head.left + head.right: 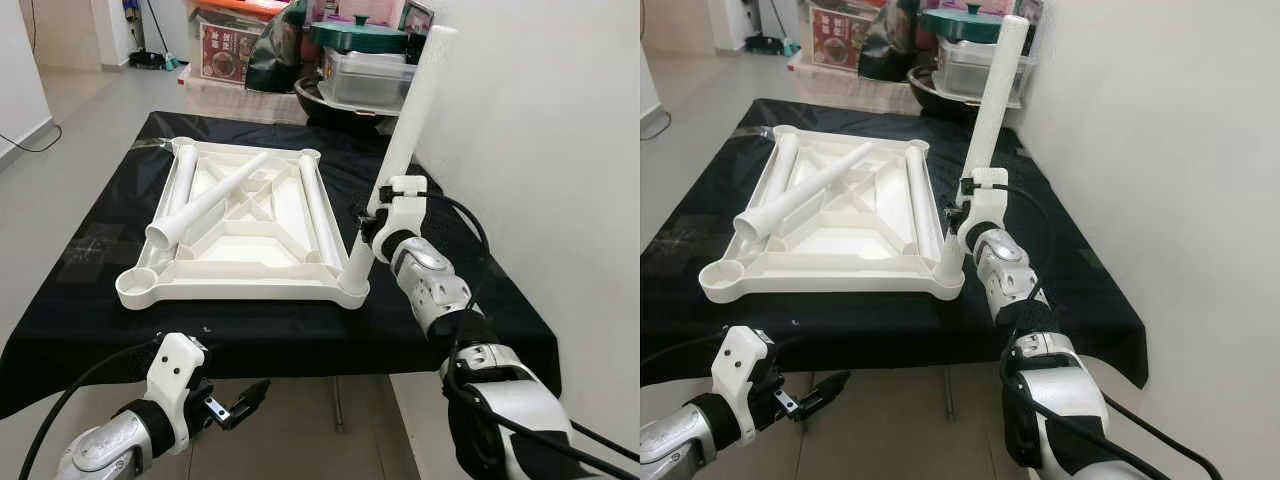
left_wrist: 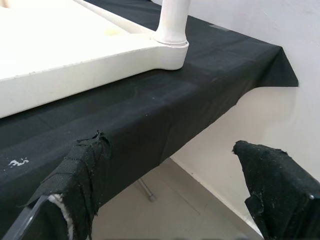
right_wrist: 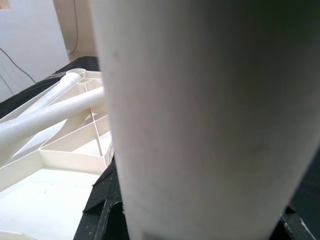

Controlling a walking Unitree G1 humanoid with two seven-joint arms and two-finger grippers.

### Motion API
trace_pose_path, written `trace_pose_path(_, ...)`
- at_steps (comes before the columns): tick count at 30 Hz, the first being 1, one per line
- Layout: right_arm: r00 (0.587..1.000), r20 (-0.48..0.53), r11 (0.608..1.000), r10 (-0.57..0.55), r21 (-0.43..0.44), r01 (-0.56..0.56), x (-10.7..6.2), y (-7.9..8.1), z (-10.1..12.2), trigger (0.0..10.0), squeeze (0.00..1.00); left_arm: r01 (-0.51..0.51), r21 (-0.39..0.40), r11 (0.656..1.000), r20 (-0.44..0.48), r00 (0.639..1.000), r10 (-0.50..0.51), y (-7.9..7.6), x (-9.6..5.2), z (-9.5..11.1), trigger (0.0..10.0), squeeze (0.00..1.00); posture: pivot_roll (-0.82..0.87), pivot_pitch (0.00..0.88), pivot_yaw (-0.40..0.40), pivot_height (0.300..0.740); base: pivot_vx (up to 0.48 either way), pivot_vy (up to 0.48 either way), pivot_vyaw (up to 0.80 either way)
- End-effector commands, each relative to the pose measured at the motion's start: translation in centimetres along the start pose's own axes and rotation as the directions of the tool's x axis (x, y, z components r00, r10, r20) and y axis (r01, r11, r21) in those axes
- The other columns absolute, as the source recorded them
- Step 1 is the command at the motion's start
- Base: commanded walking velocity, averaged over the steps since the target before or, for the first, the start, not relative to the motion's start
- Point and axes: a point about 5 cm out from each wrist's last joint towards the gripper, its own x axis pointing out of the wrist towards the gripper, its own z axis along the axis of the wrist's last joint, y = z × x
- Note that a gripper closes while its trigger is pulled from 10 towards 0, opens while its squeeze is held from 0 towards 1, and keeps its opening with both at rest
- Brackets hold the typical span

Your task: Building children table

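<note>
The right pincer (image 1: 372, 222) was pinching a white table leg (image 1: 400, 150) low on its shaft, the leg's foot standing in the socket at the near right corner of the upturned white tabletop (image 1: 245, 215), and the leg leaned noticeably away toward the far right instead of standing plumb. That lean looked like the trouble to me: if the arm pushed down while the leg was off true, the foot could jam in the socket or pop out, and since the tabletop lay loose near the front edge of the worktop (image 1: 90, 300), a sideways shove might slide it over the cloth and off that edge. The tall leg also stood close to the white wall (image 1: 540, 120), so straightening it carelessly could knock it there. Three more legs (image 1: 205, 200) lay loose in the ribbed underside, one diagonally across it, and a jolt could send them rolling. The left pincer (image 1: 240, 402) hung just in front of the worktop's front edge with its fingers spread, holding nothing and steadying nothing. The worktop was draped in black cloth that hung over its edges, which probably gave little grip. Behind its far edge were stacked boxes, a clear tub (image 1: 365, 75) with a green lid and dark bags, on a pale tiled floor (image 1: 70, 90).
</note>
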Motion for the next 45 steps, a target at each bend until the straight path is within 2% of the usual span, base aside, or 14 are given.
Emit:
trace_pose_path(1, 0.999, -0.014, 0.999, 0.046, -0.009, -0.046, 0.0, 0.7, -0.2, 10.0, 0.0, -0.002, 0.022, 1.0, -0.006, 1.0, 0.002, -0.1, -0.1, 0.1, 10.0, 0.0, 0.21, 0.0, -0.178, 0.74, 0.0, 0.0, 0.0)
trace_pose_path(4, 0.999, -0.001, 0.999, 0.049, 0.002, -0.049, -0.1, 0.7, -0.1, 10.0, 0.05, -0.006, 0.021, 1.0, -0.005, 1.0, 0.006, 0.0, -0.1, 0.1, 10.0, 0.0, 0.21, 0.0, -0.177, 0.74, 0.0, 0.0, 0.0)
trace_pose_path(5, 0.999, 0.013, 0.999, 0.048, 0.01, -0.048, -0.2, 0.7, 0.0, 10.0, 1.0, -0.008, 0.021, 1.0, -0.005, 1.0, 0.008, 0.0, -0.1, 0.2, 10.0, 0.0, 0.21, 0.0, -0.175, 0.74, 0.0, 0.0, 0.0)
trace_pose_path(17, 0.99, 0.143, 1.0, -0.007, 0.019, 0.004, -3.1, -0.3, 1.7, 10.0, 1.0, -0.04, 0.041, 0.998, 0.02, 0.999, 0.04, 0.1, -0.3, 0.9, 10.0, 0.0, 0.18, 0.0, -0.166, 0.74, 0.0, 0.0, 0.0)
trace_pose_path(20, 0.989, 0.14, 0.998, -0.057, 0.016, 0.055, -5.3, -1.3, 1.1, 10.0, 1.0, -0.128, 0.065, 0.99, 0.062, 0.99, 0.124, 0.5, 0.0, 1.6, 10.0, 0.0, 0.16, 0.0, -0.156, 0.74, 0.0, 0.0, 0.0)
trace_pose_path(23, 0.988, 0.14, 0.998, -0.062, 0.016, 0.06, -5.5, -1.3, 1.0, 10.0, 1.0, -0.148, 0.069, 0.987, 0.07, 0.987, 0.144, 0.7, 0.1, 1.7, 10.0, 0.0, 0.16, 0.0, -0.156, 0.74, 0.0, 0.0, 0.0)
trace_pose_path(24, 0.989, 0.123, 0.997, -0.081, -0.001, 0.082, -7.1, -1.4, 0.5, 10.0, 1.0, -0.262, 0.046, 0.964, 0.117, 0.96, 0.255, 1.4, 0.3, 2.5, 10.0, 0.0, 0.13, 0.0, -0.144, 0.74, 0.0, 0.0, 0.0)
trace_pose_path(26, 0.99, 0.114, 0.996, -0.088, -0.008, 0.09, -7.7, -1.4, 0.3, 10.0, 1.0, -0.302, 0.038, 0.953, 0.134, 0.946, 0.294, 1.6, 0.4, 2.8, 10.0, 0.0, 0.13, 0.0, -0.144, 0.74, 0.0, 0.0, 0.0)
trace_pose_path(27, 0.99, 0.104, 0.996, -0.091, -0.013, 0.092, -8.3, -1.3, 0.1, 10.0, 0.68, -0.333, 0.031, 0.942, 0.147, 0.934, 0.325, 1.7, 0.4, 3.1, 10.0, 0.0, 0.12, 0.0, -0.14, 0.74, 0.0, 0.0, 0.0)
trace_pose_path(28, 0.992, 0.092, 0.996, -0.087, -0.028, 0.09, -8.9, -1.1, 0.0, 10.0, 0.0, -0.36, 0.022, 0.933, 0.158, 0.922, 0.352, 1.7, 0.4, 3.3, 10.0, 0.0, 0.12, 0.0, -0.139, 0.74, 0.0, 0.0, 0.0)
trace_pose_path(31, 0.993, 0.075, 0.995, -0.089, -0.029, 0.092, -9.3, -1.0, -0.3, 10.0, 0.0, -0.383, 0.016, 0.923, 0.167, 0.912, 0.376, 1.6, 0.3, 3.4, 10.0, 0.0, 0.12, 0.0, -0.139, 0.74, 0.0, 0.0, 0.0)
trace_pose_path(34, 0.988, -0.052, 0.99, -0.143, 0.004, 0.144, -10.8, -1.4, -1.8, 10.0, 0.0, -0.428, -0.014, 0.904, 0.18, 0.888, 0.423, 1.0, -0.1, 3.6, 10.0, 0.0, 0.12, 0.0, -0.139, 0.74, 0.0, 0.0, 0.0)
trace_pose_path(38, 0.979, -0.114, 0.984, -0.17, 0.027, 0.174, -11.6, -1.6, -2.6, 10.0, 0.0, -0.454, -0.034, 0.89, 0.183, 0.873, 0.452, 0.8, -0.3, 3.6, 10.0, 0.0, 0.12, 0.0, -0.142, 0.74, 0.0, 0.0, 0.0)
trace_pose_path(45, 0.986, -0.064, 0.987, -0.153, 0.037, 0.155, -12.8, -1.1, -2.7, 10.0, 0.0, -0.486, -0.041, 0.873, 0.175, 0.857, 0.485, 0.7, -0.2, 3.4, 10.0, 0.0, 0.12, 0.0, -0.136, 0.74, 0.0, 0.0, 0.0)
